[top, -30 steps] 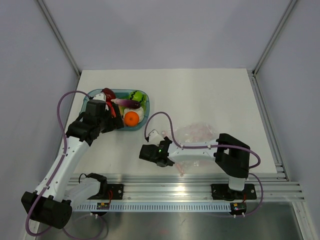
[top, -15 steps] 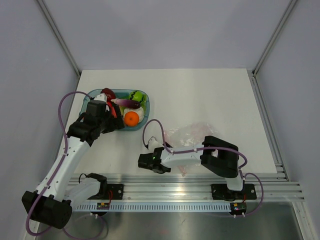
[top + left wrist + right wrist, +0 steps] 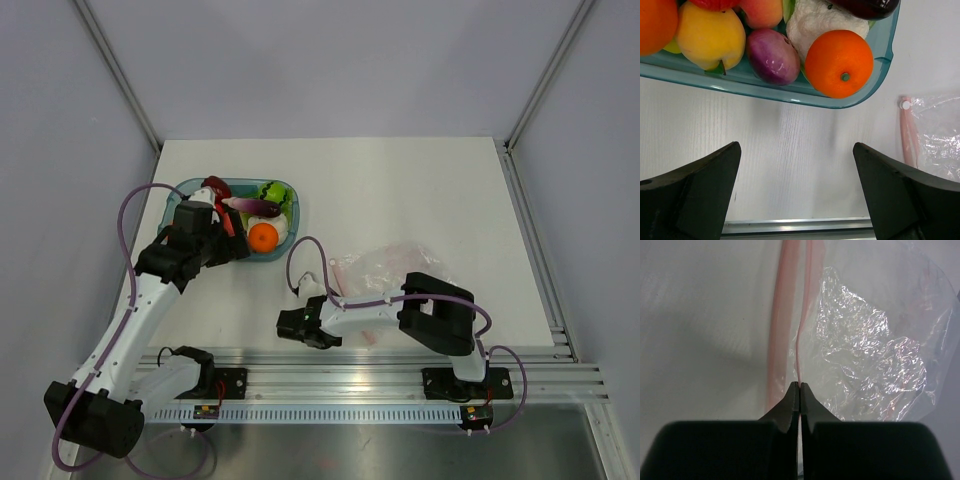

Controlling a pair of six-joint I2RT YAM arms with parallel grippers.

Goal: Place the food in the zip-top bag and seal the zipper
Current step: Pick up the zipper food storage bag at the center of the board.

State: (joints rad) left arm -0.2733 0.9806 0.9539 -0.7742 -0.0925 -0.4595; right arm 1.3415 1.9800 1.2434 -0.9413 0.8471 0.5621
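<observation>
The food lies in a teal tray (image 3: 296, 215): an orange (image 3: 839, 63), a white cauliflower (image 3: 815, 20), a purple piece (image 3: 772, 56) and a yellow piece (image 3: 710, 35). My left gripper (image 3: 797, 147) hangs open over bare table just in front of the tray, nothing between its fingers. The clear crinkly zip-top bag (image 3: 392, 262) lies flat at the middle right. My right gripper (image 3: 800, 386) is shut on the thin raised edge of the pink zipper (image 3: 799, 347); the other pink strip (image 3: 776, 340) lies flat on the table to its left.
The aluminium rail (image 3: 380, 360) runs along the near table edge, close behind my right gripper. The bag's white slider (image 3: 905, 105) sits at the zipper end nearest the tray. Purple cables (image 3: 320, 235) loop above both arms.
My right arm has moved down toward the near edge and its jaws have shut on the zipper's edge. The left arm and the food have not moved.
</observation>
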